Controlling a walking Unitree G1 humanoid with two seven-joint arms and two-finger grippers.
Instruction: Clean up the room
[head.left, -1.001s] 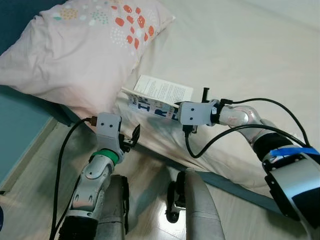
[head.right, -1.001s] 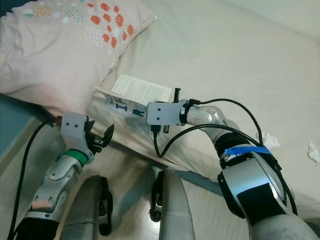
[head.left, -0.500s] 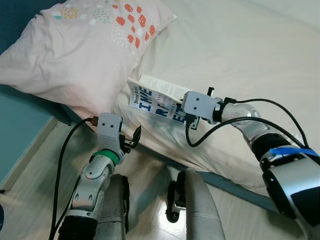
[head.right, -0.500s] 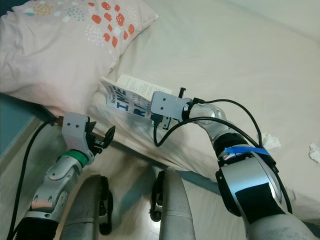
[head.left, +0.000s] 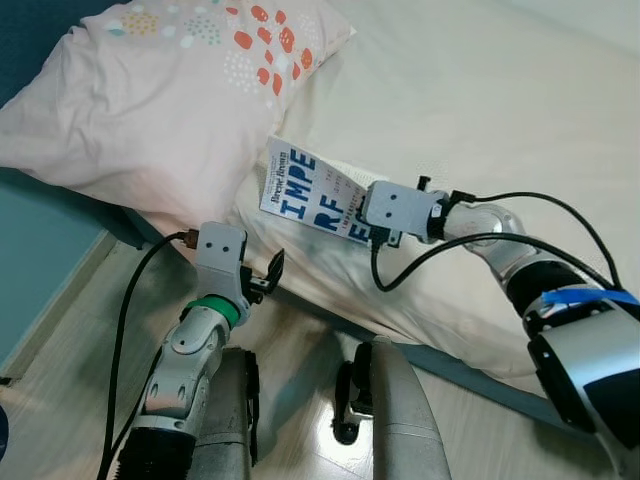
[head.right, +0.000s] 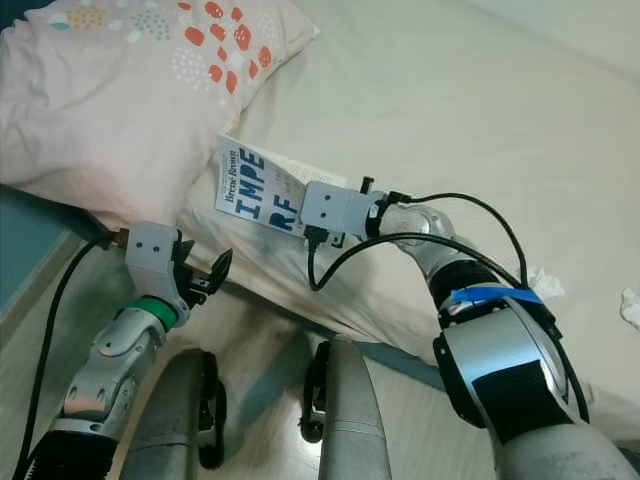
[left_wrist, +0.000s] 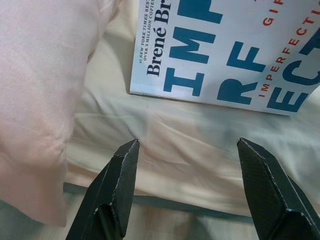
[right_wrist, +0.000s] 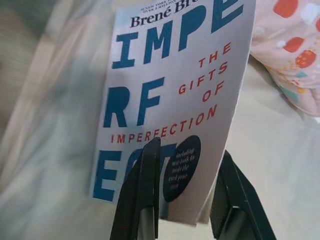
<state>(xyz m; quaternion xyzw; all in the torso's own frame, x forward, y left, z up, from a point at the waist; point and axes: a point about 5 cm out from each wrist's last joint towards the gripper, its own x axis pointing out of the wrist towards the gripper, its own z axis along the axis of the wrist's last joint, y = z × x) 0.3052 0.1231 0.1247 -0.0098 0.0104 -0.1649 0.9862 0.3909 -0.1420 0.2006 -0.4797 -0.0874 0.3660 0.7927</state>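
A white paperback book (head.left: 308, 195) with blue and red lettering lies on the cream bed sheet (head.left: 470, 110), its cover facing me. My right gripper (right_wrist: 184, 192) is open around the book's front cover near its lower edge, one finger (right_wrist: 145, 187) on the cover and the other behind it. My left gripper (head.left: 262, 275) hangs open below the mattress edge, nothing between its fingers (left_wrist: 117, 185); the book (left_wrist: 225, 55) lies ahead of it and apart.
A pink pillow (head.left: 150, 100) with orange and pastel spots lies just left of the book. The mattress edge and blue bed frame (head.left: 470, 375) run diagonally in front of me. Crumpled white tissues (head.right: 630, 305) sit on the sheet at far right. Wooden floor (head.left: 60, 350) lies below.
The right gripper has turned the book's front cover from standing open to nearly closed, with its front showing. The left arm has stayed put.
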